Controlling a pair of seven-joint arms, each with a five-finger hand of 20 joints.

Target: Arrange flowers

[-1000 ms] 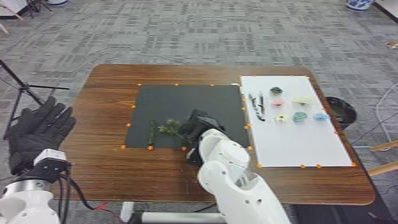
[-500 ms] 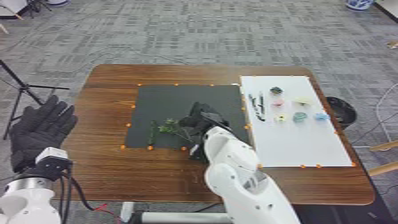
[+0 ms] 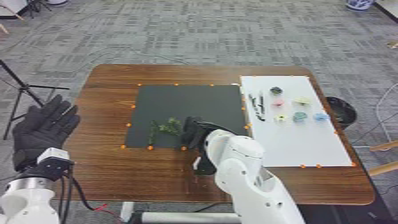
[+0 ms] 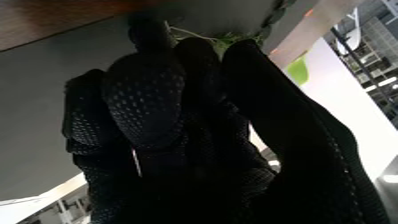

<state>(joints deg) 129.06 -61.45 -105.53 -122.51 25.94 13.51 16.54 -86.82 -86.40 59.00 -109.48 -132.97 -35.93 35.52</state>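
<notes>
Lying on the near part of the black square mat (image 3: 191, 97), the feathery green sprig (image 3: 171, 127) is close beside the black-gloved right hand (image 3: 200, 129); whether that hand grips it, I cannot tell. The black-gloved left hand (image 3: 43, 129) is left of the table, its straight fingers slightly apart. Right of the brown wooden table (image 3: 111, 175) is a round black bin (image 3: 340, 112), its contents too dark to tell. The right wrist view shows a thin pale stem (image 4: 191, 33) by the leaves; the head view, small coloured flower heads (image 3: 300, 116) on the white rectangular board (image 3: 302, 145).
</notes>
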